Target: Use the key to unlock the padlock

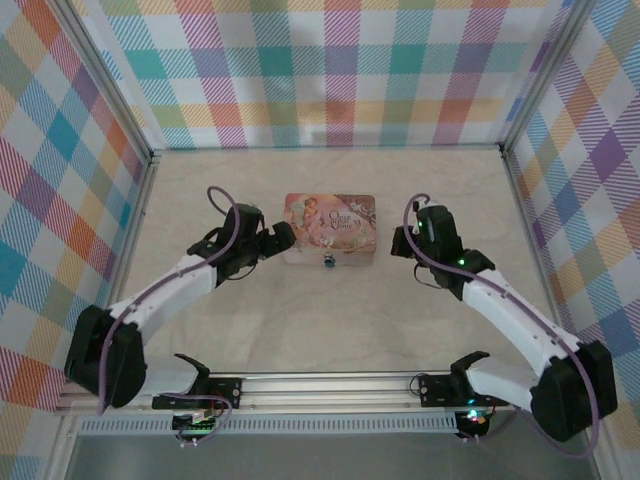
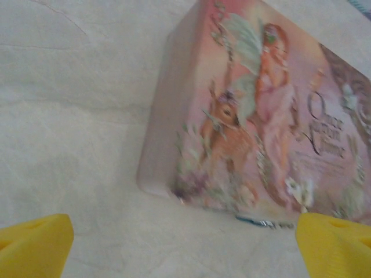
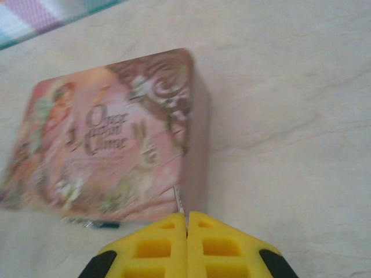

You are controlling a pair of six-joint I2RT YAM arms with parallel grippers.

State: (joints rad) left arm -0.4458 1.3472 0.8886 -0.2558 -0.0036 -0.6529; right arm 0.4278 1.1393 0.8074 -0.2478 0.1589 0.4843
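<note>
While the left gripper (image 2: 185,249) holds its fingers spread wide just left of the illustrated tin (image 1: 330,228), the padlock (image 1: 327,264) sits at the tin's near wall, and the right gripper (image 3: 186,223), right of the tin, pinches the thin key (image 3: 179,201).

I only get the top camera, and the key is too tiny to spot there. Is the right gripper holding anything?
Observer: Yes, the right gripper is shut on the key, a thin silvery sliver poking out ahead of it.
Operator: And the left one?
Observer: The left gripper is wide open and holds nothing.
Operator: How near is the key to the padlock?
Observer: Apart; the padlock sits at the tin, by its lower front edge, off to the side of the key.
</note>
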